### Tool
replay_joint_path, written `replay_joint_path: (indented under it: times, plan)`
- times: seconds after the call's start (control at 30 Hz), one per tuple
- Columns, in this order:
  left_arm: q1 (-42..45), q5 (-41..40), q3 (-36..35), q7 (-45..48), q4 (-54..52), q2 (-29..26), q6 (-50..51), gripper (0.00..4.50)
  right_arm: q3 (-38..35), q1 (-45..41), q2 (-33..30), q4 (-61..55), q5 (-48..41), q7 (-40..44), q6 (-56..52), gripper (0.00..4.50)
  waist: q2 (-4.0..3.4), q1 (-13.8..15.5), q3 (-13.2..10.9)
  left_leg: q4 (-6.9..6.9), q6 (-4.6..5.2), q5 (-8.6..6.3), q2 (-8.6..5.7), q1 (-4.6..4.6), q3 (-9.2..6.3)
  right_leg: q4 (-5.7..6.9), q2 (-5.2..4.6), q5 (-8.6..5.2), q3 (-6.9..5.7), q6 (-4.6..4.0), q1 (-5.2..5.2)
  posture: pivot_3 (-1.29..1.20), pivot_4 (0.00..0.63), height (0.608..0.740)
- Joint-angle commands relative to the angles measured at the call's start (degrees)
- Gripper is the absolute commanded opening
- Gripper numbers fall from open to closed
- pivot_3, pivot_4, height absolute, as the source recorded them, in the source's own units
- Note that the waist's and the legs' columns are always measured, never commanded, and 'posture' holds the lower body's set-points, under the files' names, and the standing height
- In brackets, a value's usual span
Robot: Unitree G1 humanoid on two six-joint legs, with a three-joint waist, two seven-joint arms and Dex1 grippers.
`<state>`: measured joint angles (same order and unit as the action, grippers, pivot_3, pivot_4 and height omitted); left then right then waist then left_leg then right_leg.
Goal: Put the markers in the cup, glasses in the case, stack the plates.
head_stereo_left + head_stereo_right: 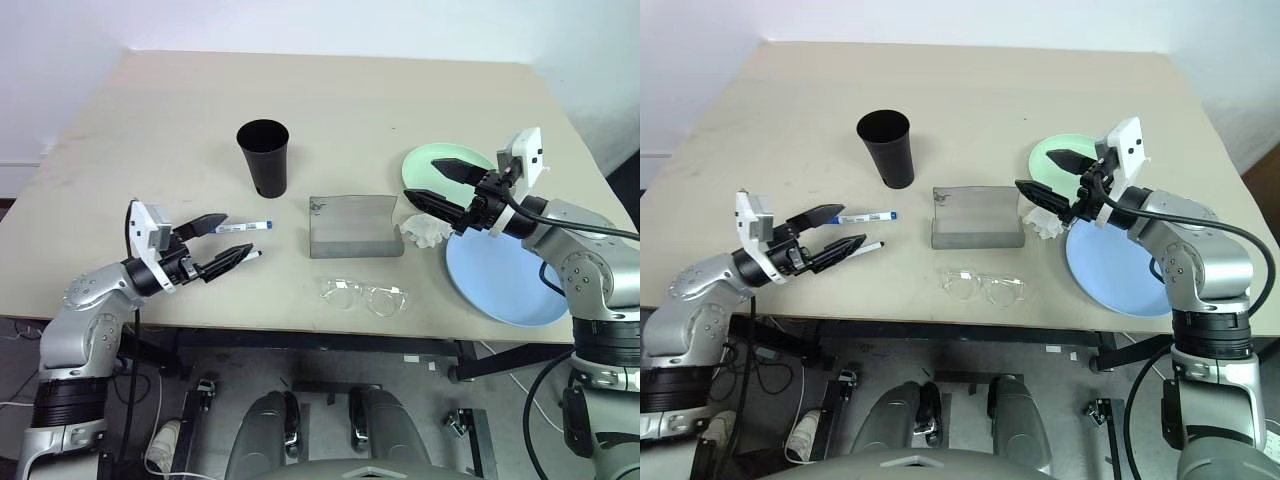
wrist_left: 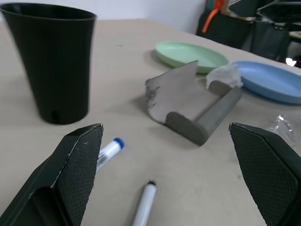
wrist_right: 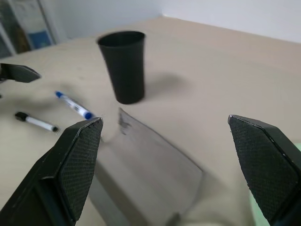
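Grey case (image 1: pixel 355 228) open beside glasses (image 1: pixel 365 296).

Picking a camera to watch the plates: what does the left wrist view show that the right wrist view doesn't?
Left wrist view alone: the round light blue plate and the crumpled white paper wad.
Right wrist view alone: the left claw's black fingertip.
Both: the round mint green plate, the tall black plastic cup, the open grey felt case and two white markers.

Black cup (image 1: pixel 264 157), grey case (image 1: pixel 353 226), mint plate (image 1: pixel 437 160), light blue plate (image 1: pixel 500 280), clear-framed glasses (image 1: pixel 365 295), beige table (image 1: pixel 330 110).
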<state>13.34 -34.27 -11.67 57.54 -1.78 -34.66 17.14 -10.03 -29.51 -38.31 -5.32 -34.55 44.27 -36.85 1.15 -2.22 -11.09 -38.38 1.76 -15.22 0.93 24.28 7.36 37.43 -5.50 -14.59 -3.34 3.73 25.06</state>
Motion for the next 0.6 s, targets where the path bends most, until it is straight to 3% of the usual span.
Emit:
replay_joint_path:
  times: [0.03, 0.33, 0.6]
  plan:
    - [2.07, 0.16, 0.68, 1.03, -0.29, -0.31, 0.03, 4.5, -1.97, -1.25, -1.72, -1.86, -1.16, -0.57, -2.3, 4.49, 0.0, -0.04, 0.0, -0.02, 0.01, 0.0, 0.0, 0.0, 0.0, 0.01, 0.0, 0.0, 0.0, 0.01, 0.0, 0.0, 0.15, 0.71]
    - [4.85, 3.51, 3.89, 2.62, 4.04, 2.56, -4.14, 4.5, -0.65, 1.5, -5.76, -5.67, -0.13, 1.89, -5.07, 4.49, -0.01, 0.22, 0.0, -0.59, 0.25, -0.12, 0.06, 0.11, -0.02, 0.08, 0.04, 0.13, -0.02, 0.24, -0.15, 0.0, 0.15, 0.71]
    - [4.21, 4.13, 3.55, 3.31, 5.21, 3.58, -5.96, 4.5, -1.97, 0.29, -11.34, 4.75, 2.57, 2.7, -7.65, 4.49, -0.01, 0.95, 0.0, -0.78, 0.39, -0.3, 0.02, 0.1, -0.02, -0.11, -0.11, 0.27, 0.03, 0.08, -0.25, 0.0, 0.15, 0.71]
